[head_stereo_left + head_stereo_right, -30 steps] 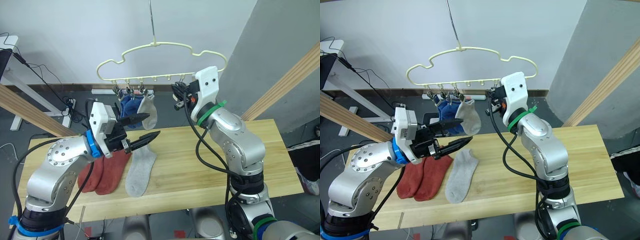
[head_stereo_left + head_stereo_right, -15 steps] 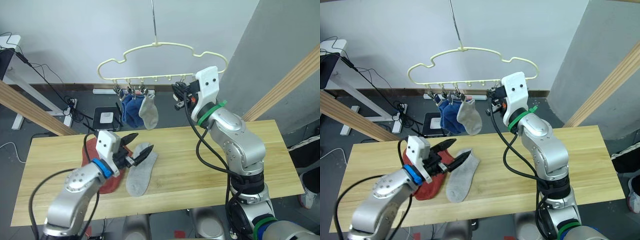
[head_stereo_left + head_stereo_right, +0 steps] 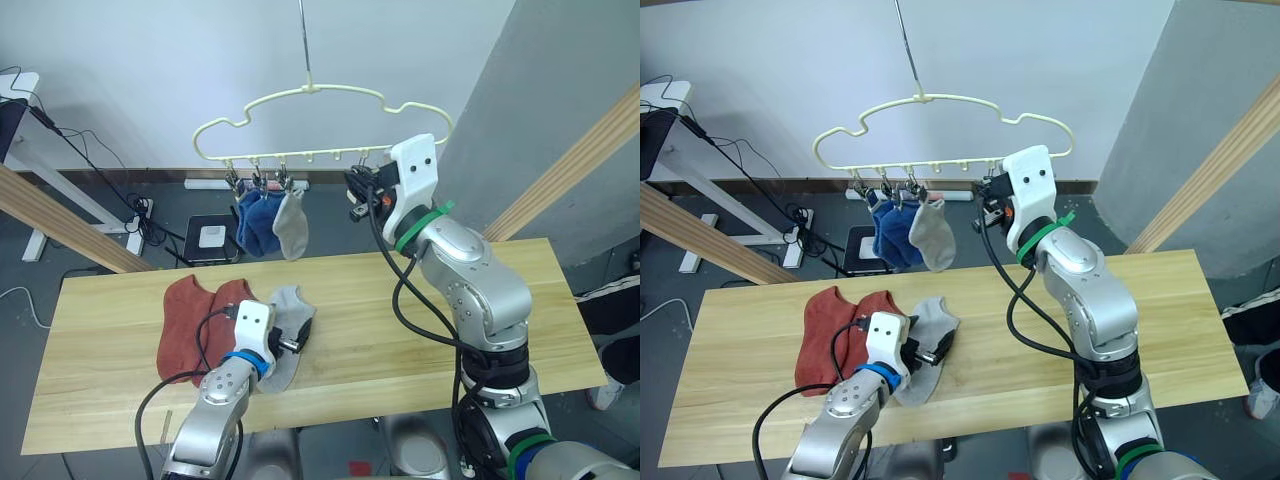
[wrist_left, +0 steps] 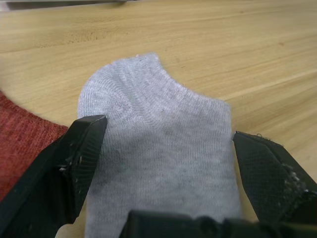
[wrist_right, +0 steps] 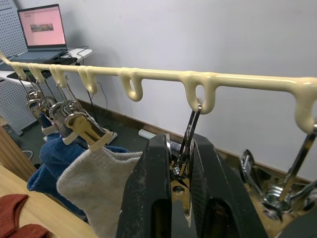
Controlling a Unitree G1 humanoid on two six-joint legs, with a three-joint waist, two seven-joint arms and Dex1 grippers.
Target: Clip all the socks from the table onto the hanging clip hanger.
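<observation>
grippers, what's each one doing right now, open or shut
Left gripper: open, fingers either side of the grey sock on the table.
Right gripper: shut on a metal clip of the clip hanger.

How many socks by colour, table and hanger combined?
Blue socks: 2, clipped on the hanger.
Grey socks: 2, one on the hanger, one on the table between the left gripper's open fingers.
Red socks: 2, on the table.
Total: 6.
</observation>
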